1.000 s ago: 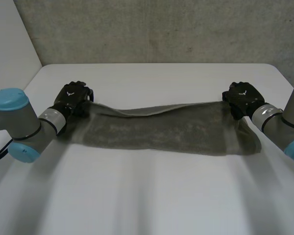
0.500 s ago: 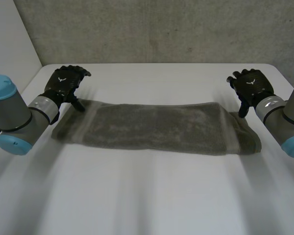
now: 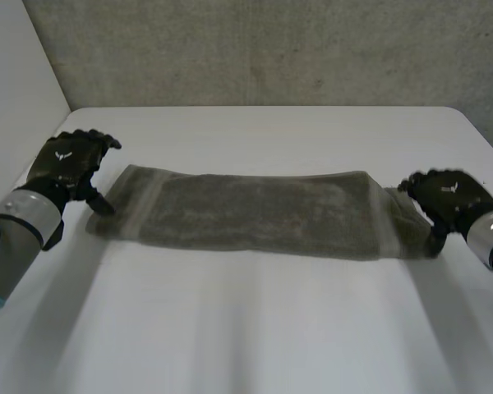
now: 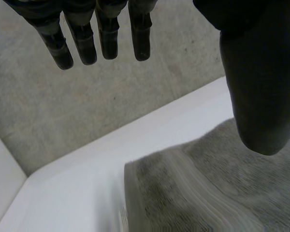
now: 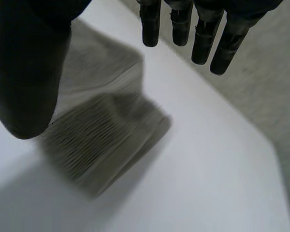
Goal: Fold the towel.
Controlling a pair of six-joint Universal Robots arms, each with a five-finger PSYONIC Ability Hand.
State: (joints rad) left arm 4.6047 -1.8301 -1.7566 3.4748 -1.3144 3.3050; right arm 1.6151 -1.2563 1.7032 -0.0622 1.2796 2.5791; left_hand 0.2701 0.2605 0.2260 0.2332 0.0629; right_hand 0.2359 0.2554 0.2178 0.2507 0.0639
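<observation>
A grey-green towel (image 3: 255, 215) lies flat on the white bench (image 3: 255, 328), folded into one long strip across the middle. Its right end is thicker, with layers stacked and a little rumpled. Beyond the towel's far long edge the bench runs back to a rough concrete wall (image 3: 271, 49), and a plain white panel (image 3: 16, 66) stands past the towel's left end.

The left robot hand (image 3: 66, 160) is just off the towel's left end, near its far corner. Its fingers (image 4: 106, 38) are straight and spread, well apart from the thumb (image 4: 261, 87), and they close on nothing. The thumb points down close to the cloth's edge; whether it touches cannot be told.

The right robot hand (image 3: 448, 193) is just beside the towel's right end. Its fingers (image 5: 203, 34) are likewise straight and parted from the thumb (image 5: 26, 72), gripping nothing. The thumb hangs close by the stacked end of the towel, and contact there cannot be judged.
</observation>
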